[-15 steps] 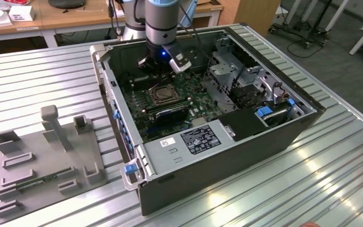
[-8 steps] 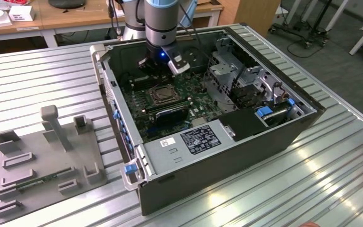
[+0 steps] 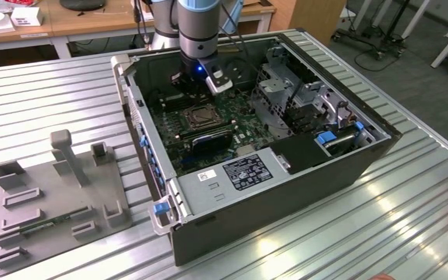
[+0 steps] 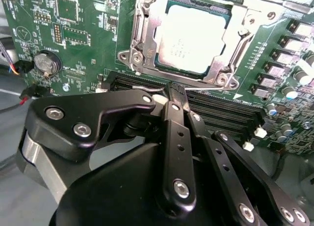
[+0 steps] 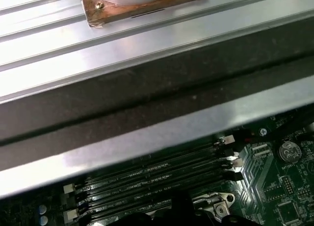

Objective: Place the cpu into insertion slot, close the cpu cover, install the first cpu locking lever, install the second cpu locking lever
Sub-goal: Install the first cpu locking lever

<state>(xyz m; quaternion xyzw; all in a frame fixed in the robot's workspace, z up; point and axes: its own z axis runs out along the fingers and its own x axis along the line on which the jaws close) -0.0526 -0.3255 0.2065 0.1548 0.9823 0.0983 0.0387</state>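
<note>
Ribbed metal bench (image 3: 410,192) fills the foreground, with a wooden desk (image 3: 91,23) behind it. On the bench stands an open computer case (image 3: 302,198), side panel off. It holds a green motherboard (image 3: 240,119), a metal drive cage (image 3: 282,87) toward the exterior view's right and blue clips (image 3: 160,208) along its edges. On the exterior view's left, close beside the case, sits a grey tray (image 3: 53,204) of upright holders, with a thin green strip (image 3: 49,224) lying in one of its channels. The arm (image 3: 196,29) reaches down into the case, and its hand (image 3: 193,93) hangs just above the motherboard, near the socket (image 3: 200,116). In the second wrist view the hand (image 4: 172,94) has its fingers drawn together with nothing seen between them, their tips over the long black memory slots (image 4: 221,113) just beside the socket (image 4: 223,79). The chip (image 4: 191,37) lies flat inside the socket, and the silvery cover (image 4: 244,21) lies down around it, framing its pale top. I cannot tell whether the levers at the sides are latched. A coin battery (image 4: 45,63) sits on the motherboard, away from the socket.
</note>
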